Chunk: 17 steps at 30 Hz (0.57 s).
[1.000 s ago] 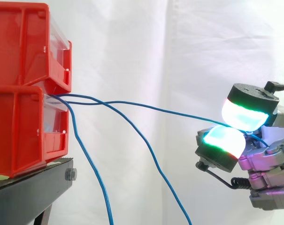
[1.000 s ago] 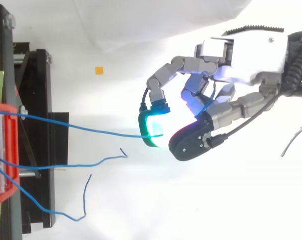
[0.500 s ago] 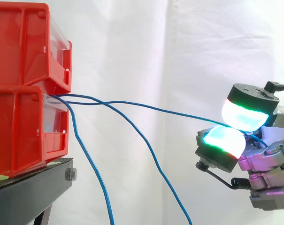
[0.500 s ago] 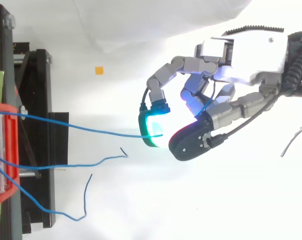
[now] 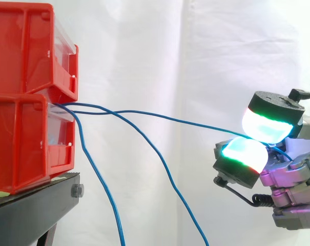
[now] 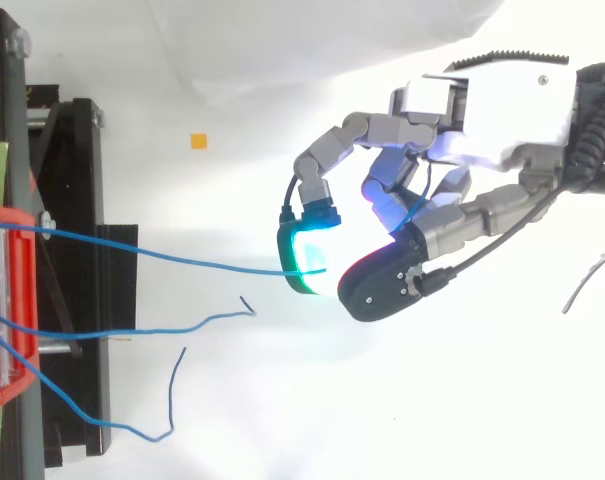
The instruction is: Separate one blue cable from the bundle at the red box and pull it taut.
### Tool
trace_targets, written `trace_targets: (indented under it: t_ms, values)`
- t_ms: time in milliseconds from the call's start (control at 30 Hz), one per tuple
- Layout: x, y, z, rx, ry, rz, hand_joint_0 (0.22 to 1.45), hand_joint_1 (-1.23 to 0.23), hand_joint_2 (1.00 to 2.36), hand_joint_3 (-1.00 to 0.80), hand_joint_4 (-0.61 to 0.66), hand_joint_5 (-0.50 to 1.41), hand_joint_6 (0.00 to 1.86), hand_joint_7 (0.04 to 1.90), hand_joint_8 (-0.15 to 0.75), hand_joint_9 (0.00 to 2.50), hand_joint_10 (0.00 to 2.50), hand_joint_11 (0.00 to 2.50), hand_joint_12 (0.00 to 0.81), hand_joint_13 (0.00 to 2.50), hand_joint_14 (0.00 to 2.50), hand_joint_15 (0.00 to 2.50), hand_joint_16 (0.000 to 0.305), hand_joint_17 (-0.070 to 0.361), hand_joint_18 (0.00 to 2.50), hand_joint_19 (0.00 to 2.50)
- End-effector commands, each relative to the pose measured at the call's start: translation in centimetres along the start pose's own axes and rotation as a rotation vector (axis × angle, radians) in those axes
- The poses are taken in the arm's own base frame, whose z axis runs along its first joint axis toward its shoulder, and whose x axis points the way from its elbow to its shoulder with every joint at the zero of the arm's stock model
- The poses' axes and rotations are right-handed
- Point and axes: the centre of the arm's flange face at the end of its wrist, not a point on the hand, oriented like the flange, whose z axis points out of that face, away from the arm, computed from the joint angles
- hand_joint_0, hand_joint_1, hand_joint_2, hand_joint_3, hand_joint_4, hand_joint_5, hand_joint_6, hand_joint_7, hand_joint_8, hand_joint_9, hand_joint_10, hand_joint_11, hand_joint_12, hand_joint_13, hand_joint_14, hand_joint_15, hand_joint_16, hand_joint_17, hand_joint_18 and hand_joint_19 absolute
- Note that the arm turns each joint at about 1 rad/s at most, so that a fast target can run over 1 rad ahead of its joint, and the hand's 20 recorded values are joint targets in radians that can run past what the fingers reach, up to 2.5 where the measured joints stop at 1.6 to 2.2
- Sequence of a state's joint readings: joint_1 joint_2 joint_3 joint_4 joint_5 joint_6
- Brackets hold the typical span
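Two red bins are stacked on a black stand at the left. Three blue cables leave the gap between them. One blue cable runs rightward, nearly straight with a slight sag, to my hand. There it is pinched between two glowing green-white fingertips, with a short end passing behind the pads. In the top view this held cable stretches from the red bin to the pinch. The other two blue cables hang loose and droop downward.
The two loose cable ends lie below the held one in the top view, over the stand and the white floor. A small orange marker sits on the floor. A white curtain hangs behind.
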State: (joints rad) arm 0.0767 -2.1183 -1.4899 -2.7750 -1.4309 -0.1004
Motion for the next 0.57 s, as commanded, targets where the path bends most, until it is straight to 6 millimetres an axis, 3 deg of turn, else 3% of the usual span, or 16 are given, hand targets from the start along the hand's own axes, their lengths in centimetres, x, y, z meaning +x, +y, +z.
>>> trace_targets:
  t_ms: [0, 533]
  values:
    - [0.00, 0.01, 0.01, 0.000, 0.000, -0.001, 0.62, -0.73, 1.02, -0.08, -0.12, -0.12, 0.88, 1.19, 0.270, 1.08, 1.21, 1.69, 0.357, 1.10, 1.77, 1.51, 0.044, 0.098, 1.15, 1.36]
    - [-0.01, -0.06, -0.03, 0.001, -0.001, 0.001, 0.61, -0.73, 1.02, -0.08, -0.12, -0.13, 0.88, 1.19, 0.258, 1.09, 1.16, 1.72, 0.346, 1.10, 1.72, 1.53, 0.043, 0.096, 1.13, 1.35]
